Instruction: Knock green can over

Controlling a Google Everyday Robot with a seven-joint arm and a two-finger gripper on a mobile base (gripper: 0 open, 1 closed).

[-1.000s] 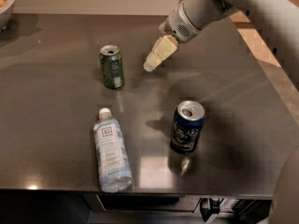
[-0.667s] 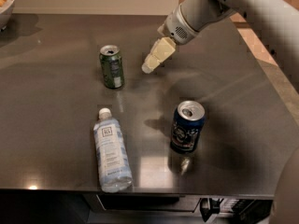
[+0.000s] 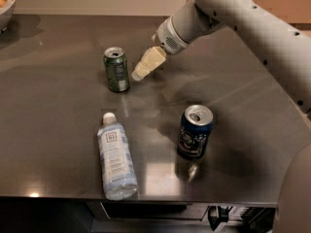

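Note:
The green can (image 3: 116, 69) stands upright on the dark table (image 3: 58, 120), left of centre. It is slim and dark green with a silver top. My gripper (image 3: 138, 74) has cream-coloured fingers and hangs from the white arm that reaches in from the upper right. Its tip is just to the right of the can, very close to the can's side, at about mid height.
A wider dark blue can (image 3: 194, 132) stands upright at the front right. A clear plastic water bottle (image 3: 114, 156) lies on its side at the front left. A white bowl (image 3: 6, 4) sits at the far left corner. The table's front edge runs below the bottle.
My gripper has moved left and slightly down towards the green can, closing the gap. The can, bottle and blue can have not moved.

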